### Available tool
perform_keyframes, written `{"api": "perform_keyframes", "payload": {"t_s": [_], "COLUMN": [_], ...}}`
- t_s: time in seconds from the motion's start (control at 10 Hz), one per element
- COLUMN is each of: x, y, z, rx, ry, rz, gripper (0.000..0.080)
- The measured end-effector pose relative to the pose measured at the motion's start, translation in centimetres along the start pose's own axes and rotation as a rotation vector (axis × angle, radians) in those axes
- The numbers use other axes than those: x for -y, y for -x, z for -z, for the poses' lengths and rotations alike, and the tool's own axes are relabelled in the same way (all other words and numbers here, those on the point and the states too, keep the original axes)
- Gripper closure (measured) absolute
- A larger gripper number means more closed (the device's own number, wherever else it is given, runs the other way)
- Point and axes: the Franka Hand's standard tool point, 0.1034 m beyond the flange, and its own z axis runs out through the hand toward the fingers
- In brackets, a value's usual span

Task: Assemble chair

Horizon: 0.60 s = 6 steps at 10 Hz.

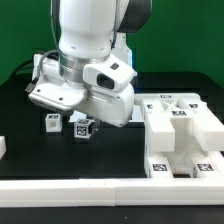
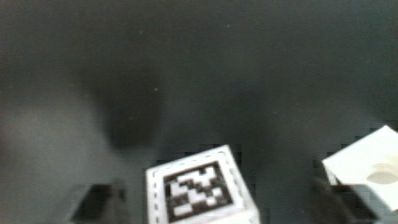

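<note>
A small white tagged cube (image 2: 196, 187) lies on the black table between the fingers of my gripper (image 2: 206, 206). The jaws are open, with a dark gap on each side of the cube. In the exterior view the same cube (image 1: 83, 128) sits just under my gripper (image 1: 82, 119), whose fingers are mostly hidden by the arm. A second small cube (image 1: 52, 122) lies close by, toward the exterior view's left. The large white chair assembly (image 1: 180, 135), blocky and tagged, stands at the exterior view's right. Another white piece (image 2: 365, 160) shows beside one finger (image 2: 331, 200) in the wrist view.
A long plain white border rail (image 1: 110, 190) runs along the table's front. A small white piece (image 1: 3, 148) sits at the exterior view's left edge. The arm's body covers the middle of the table.
</note>
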Motion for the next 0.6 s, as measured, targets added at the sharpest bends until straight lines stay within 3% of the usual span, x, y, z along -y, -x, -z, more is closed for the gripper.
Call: {"api": "perform_keyframes", "payload": {"t_s": [0.1, 0.6], "x": [0.0, 1.3], "y": [0.0, 2.4], "z": [0.0, 1.4], "rx": [0.0, 0.039], "ry": [0.0, 0.019], "rz": [-0.012, -0.312], "gripper": [0.0182, 0.0151]}}
